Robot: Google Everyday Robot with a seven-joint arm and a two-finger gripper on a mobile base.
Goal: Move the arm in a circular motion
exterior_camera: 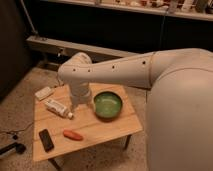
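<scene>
Reaching in from the right of the view, the arm (pixel 125 70) runs leftward as a thick, glossy cream-white tube with a row of small dark holes along it; its bulky shoulder fills the right side; at a rounded joint above the table's far edge it bends and drops straight down over the table (pixel 115 127). The gripper (pixel 79 104) sits at the lower end of that hanging segment, well above the wood near the middle of the far edge; it is mostly hidden by the wrist, and I cannot tell whether it is spread or pressed together.

A green bowl (pixel 108 104) stands upright just right of the gripper, toward the far right corner; a white tube (pixel 57 107) lies slantwise just left of it, its cap end nearest the wrist; a small white slab (pixel 44 93) lies at the far left corner; a black phone (pixel 46 140) lies flat by the near left corner; an orange carrot (pixel 73 135) lies beside the phone, near the near edge, well apart from the bowl.
</scene>
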